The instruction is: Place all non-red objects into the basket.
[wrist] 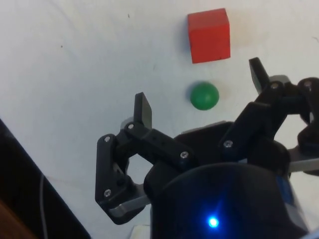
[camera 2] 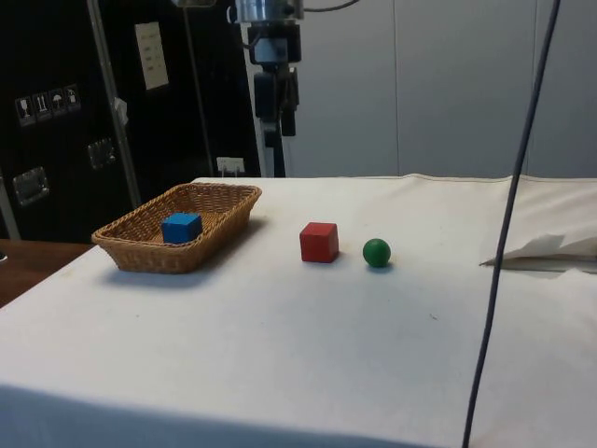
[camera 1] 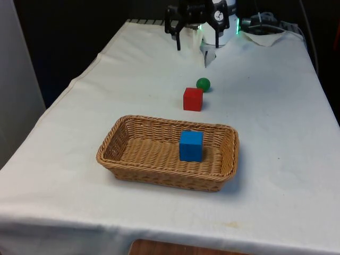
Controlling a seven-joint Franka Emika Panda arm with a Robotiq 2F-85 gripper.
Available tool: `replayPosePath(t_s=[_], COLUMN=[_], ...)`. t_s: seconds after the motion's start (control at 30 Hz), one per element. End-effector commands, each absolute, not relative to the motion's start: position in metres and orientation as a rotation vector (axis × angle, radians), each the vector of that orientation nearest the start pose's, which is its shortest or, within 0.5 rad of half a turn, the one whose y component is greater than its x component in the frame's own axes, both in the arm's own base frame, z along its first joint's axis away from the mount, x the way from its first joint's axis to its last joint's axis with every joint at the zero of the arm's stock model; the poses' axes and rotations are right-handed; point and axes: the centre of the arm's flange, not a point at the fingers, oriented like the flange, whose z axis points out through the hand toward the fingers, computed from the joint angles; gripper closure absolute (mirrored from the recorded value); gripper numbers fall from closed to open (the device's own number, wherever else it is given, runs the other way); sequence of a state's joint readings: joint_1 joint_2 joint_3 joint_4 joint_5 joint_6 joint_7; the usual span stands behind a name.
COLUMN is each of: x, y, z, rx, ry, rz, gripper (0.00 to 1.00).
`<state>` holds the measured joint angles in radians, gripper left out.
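While gripper (wrist: 201, 94) hangs spread, green ball (camera 1: 203, 83) sits unobstructed.

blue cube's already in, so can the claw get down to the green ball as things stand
Probably yes. The claw hangs open above the green ball, which lies bare on the cloth. The red cube sits beside it with a gap between them, so nothing blocks a straight drop.

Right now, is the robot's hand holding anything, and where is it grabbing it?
Nothing. The hand is open and empty, high above the table. The green ball and red block lie on the cloth, and the blue block sits in the basket.
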<state>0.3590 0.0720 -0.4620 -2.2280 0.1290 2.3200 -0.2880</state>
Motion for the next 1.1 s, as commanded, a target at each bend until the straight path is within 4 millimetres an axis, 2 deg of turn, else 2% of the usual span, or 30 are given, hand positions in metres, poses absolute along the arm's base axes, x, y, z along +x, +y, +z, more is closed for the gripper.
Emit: replayPosePath(t_s=[0.0, 0.53, 0.83, 1.07], x=[0.531, 0.487, 0.47, 0.447], y=[-0.051, -0.05, -0.049, -0.049], z=[0.347, 0.328, 0.32, 0.305], rx=[-3.092, -3.109, -3.105, -3.128], ry=[-0.149, -0.176, -0.191, -0.202], rz=[-0.081, -0.097, -0.081, -0.103], gripper=[0.0, 0.0, 0.0, 0.0])
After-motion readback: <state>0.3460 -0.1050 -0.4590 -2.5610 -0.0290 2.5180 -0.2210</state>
